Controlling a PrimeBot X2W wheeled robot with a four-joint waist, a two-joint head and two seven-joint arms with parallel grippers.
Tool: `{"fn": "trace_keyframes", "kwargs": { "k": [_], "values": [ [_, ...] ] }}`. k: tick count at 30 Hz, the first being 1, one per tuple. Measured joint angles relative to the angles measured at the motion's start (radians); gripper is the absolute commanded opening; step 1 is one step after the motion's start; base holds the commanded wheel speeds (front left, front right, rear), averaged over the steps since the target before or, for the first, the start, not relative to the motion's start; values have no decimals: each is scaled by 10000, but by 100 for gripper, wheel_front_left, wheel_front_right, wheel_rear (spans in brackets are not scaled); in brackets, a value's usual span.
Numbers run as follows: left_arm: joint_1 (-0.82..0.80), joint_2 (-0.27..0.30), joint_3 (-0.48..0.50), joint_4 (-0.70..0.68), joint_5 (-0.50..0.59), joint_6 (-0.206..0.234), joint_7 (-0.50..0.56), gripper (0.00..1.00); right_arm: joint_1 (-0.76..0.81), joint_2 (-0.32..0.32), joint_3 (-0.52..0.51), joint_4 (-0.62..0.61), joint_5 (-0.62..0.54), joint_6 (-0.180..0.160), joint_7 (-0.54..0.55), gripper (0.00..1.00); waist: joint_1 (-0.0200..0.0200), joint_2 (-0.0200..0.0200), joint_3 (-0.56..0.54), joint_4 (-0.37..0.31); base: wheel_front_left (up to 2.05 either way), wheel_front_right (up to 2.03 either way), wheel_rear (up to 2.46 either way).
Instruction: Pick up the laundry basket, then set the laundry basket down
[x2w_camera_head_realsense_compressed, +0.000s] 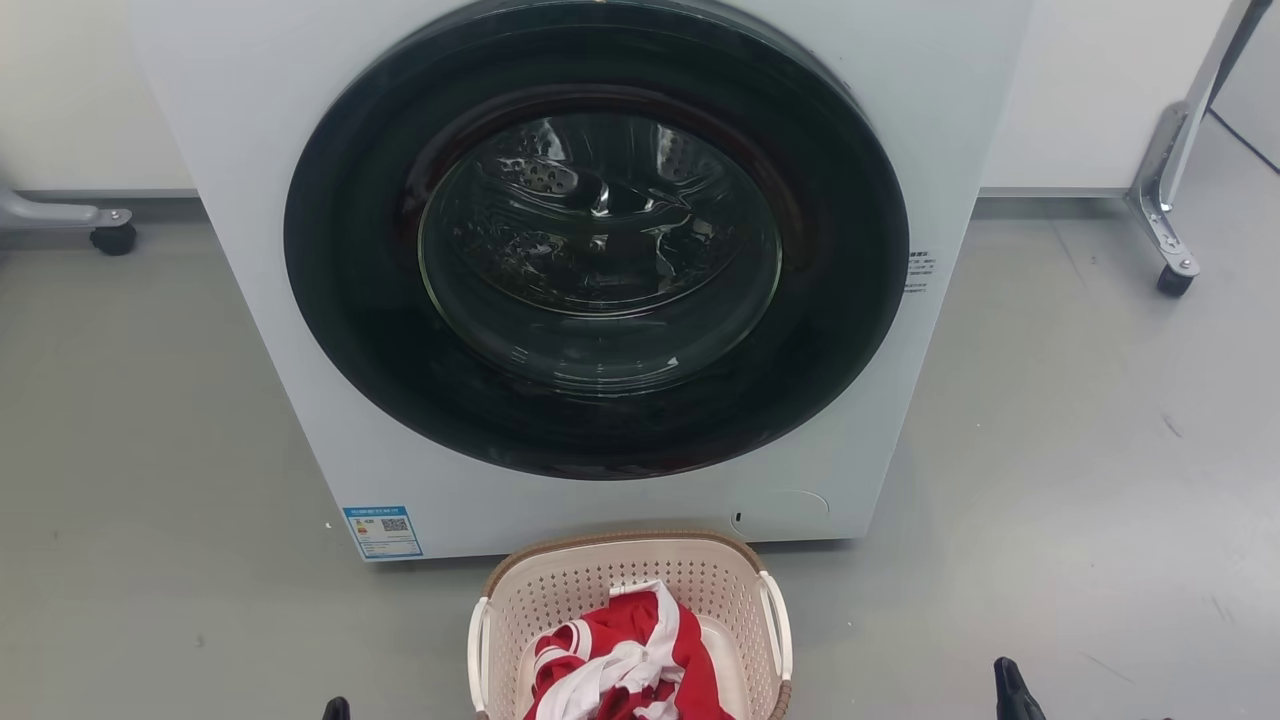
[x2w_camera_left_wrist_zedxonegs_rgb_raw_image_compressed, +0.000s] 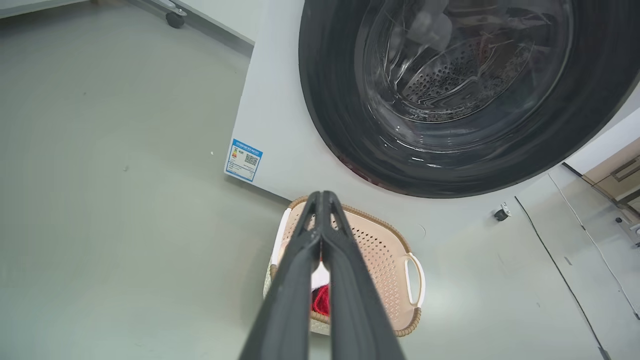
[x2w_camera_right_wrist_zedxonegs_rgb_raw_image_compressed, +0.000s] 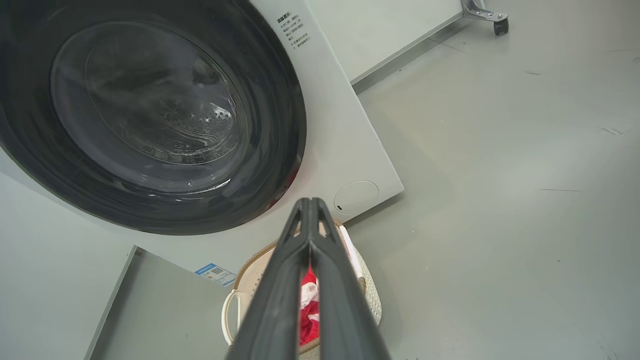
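The laundry basket (x2w_camera_head_realsense_compressed: 600, 585) stands upright on the floor (x2w_camera_head_realsense_compressed: 150, 450), just in front of the washing machine (x2w_camera_head_realsense_compressed: 960, 150) and below its round door (x2w_camera_head_realsense_compressed: 600, 220), with a red and white garment (x2w_camera_head_realsense_compressed: 630, 670) heaped inside. Both arms hang above the basket and apart from it. The left pincer (x2w_camera_left_wrist_zedxonegs_rgb_raw_image_compressed: 322, 197) and the right pincer (x2w_camera_right_wrist_zedxonegs_rgb_raw_image_compressed: 310, 202) are each clenched tip to tip on nothing. A basket resting on the floor under empty pincers fits equally one waiting to be lifted and one already put back down, and the pictures do not settle which. Either way, I judge the white side handles (x2w_camera_left_wrist_zedxonegs_rgb_raw_image_compressed: 414, 280) to be the sound holds: one per side, taken evenly, so the basket stays level, the cloth stays in and the rim keeps off the machine's front. A blue sticker (x2w_camera_head_realsense_compressed: 383, 531) at the machine's lower left corner carries a QR code. Its print, and the short printed lines (x2w_camera_right_wrist_zedxonegs_rgb_raw_image_compressed: 292, 32) beside the door, are too small to read.
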Motion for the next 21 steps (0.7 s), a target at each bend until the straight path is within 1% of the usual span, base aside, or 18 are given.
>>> {"fn": "trace_keyframes", "kwargs": {
  "k": [21],
  "values": [
    [-445, -98, 593, 132, -2959, -529, 780, 0, -417, 21, -949, 270, 2901, 556, 815, 0, 0, 0, 43, 30, 0, 0, 0]
  ]
}}
